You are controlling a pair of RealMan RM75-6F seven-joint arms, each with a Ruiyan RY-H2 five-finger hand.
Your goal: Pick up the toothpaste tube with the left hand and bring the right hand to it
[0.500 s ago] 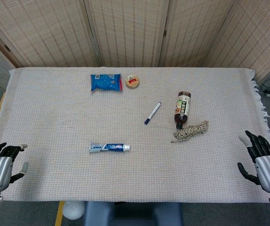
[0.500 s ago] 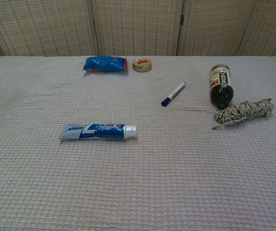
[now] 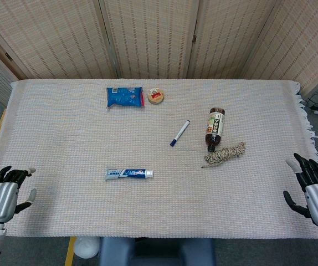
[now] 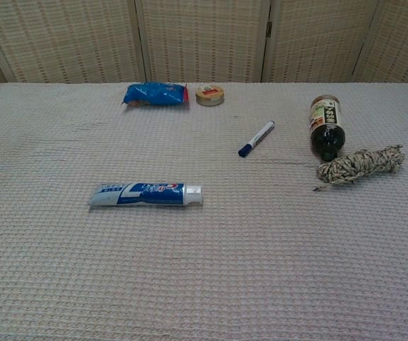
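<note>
Toothpaste (image 3: 129, 174) lies flat mid-desk, long axis crosswise, cap pointing right; it sits up and right of my empty, spread left hand (image 3: 3, 195), nearer than my right hand (image 3: 314, 192), also empty.

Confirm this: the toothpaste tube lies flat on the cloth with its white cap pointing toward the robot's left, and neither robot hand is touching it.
Not quite. The toothpaste tube does lie flat on the cloth, untouched, but its white cap points toward the robot's right, as the chest view shows. In the head view the left robot hand and right robot hand sit at the table's near corners, well apart from the tube.
</note>
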